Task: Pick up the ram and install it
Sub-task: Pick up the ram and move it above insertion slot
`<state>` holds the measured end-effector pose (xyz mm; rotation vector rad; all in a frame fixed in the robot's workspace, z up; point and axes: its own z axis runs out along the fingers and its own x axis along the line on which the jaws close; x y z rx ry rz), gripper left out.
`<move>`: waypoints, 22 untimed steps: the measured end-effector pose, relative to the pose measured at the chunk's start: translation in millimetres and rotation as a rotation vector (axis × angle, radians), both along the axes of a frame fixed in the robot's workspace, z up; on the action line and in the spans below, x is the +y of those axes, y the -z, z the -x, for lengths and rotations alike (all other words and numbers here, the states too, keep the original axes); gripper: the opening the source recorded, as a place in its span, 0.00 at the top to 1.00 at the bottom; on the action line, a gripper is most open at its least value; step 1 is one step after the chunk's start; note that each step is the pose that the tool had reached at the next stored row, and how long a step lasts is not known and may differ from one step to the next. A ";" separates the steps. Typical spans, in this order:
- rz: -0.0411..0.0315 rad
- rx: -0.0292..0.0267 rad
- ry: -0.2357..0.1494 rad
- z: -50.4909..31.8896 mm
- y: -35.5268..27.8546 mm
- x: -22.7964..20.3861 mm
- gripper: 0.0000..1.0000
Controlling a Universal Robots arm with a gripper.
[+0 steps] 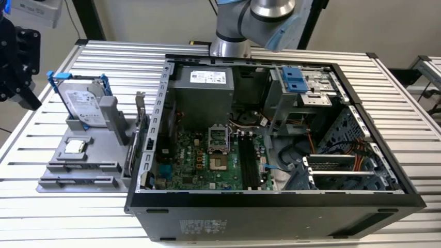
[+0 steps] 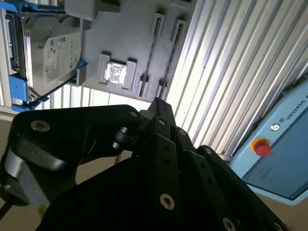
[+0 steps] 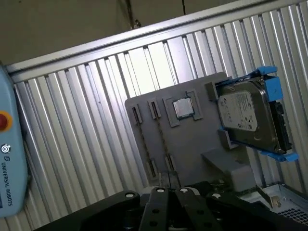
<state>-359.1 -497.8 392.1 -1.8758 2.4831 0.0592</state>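
My gripper (image 1: 20, 77) hangs at the exterior view's far left, out past the edge of the slatted table and clear of everything on it. Its dark body (image 2: 159, 144) crosses both wrist views, with the grey parts fixture (image 3: 192, 144) lying beyond it. The ram stands on the fixture; I cannot pick any out inside the case. The fixture's two pairs of narrow end holders (image 3: 153, 109) each hold a thin dark ram stick between them. Long black memory slots (image 1: 247, 155) run along the green motherboard (image 1: 200, 155) in the open computer case (image 1: 276, 201).
A silver hard drive (image 1: 82, 106) in blue brackets stands on the fixture, with a square processor chip (image 1: 74, 147) beside it. The arm's base (image 1: 241, 31) rises behind the case. A blue pendant with a red button (image 2: 262, 147) lies off the table.
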 end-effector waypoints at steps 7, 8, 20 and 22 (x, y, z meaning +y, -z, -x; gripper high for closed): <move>0.0000 0.0000 -0.128 0.0 0.2 0.0 1.00; 0.0000 0.0000 -0.145 0.0 0.2 0.0 1.00; -0.0001 0.0000 -0.310 -0.1 0.5 0.0 1.00; 0.0000 0.0000 -0.310 -0.3 0.4 0.0 1.00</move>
